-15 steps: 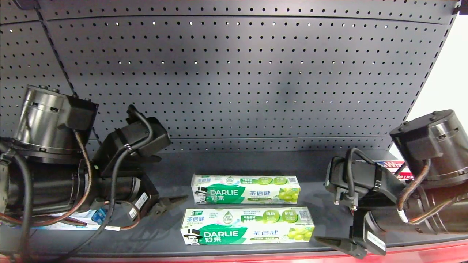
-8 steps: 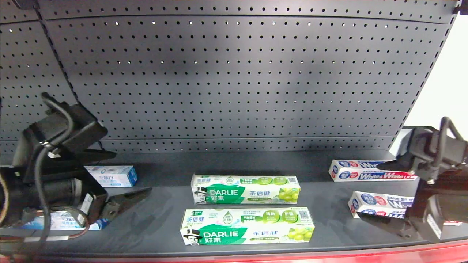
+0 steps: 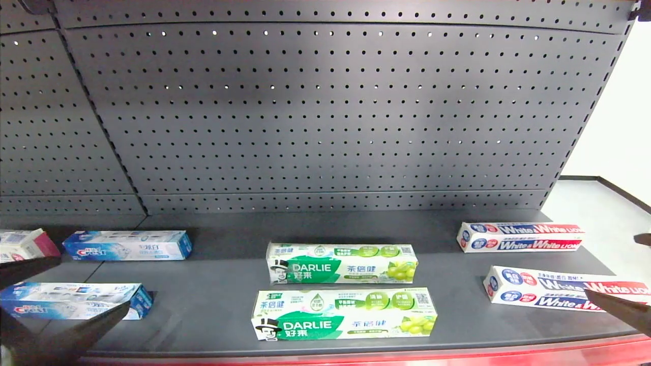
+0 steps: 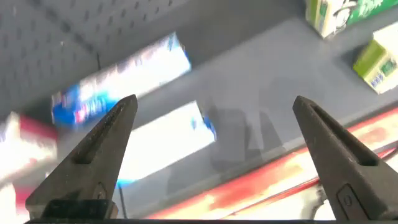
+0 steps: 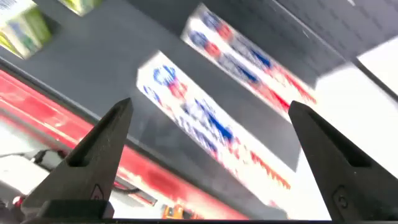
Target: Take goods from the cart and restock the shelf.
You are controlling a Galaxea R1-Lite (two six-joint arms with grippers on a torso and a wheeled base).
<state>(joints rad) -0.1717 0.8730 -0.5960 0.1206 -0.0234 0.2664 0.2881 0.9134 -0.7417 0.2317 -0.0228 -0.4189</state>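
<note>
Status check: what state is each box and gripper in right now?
Left gripper: open, empty.
Right gripper: open, empty.
Rear green box: lying flat.
Front green box: lying flat.
Rear blue box: lying flat.
Front blue box: lying flat.
Rear white box: lying flat.
Front white box: lying flat.
Pink box: cut off, state unclear.

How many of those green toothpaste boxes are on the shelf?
2, both midway along the shelf: the back green box near the pegboard, the front green box just before it. None looks hidden.
</note>
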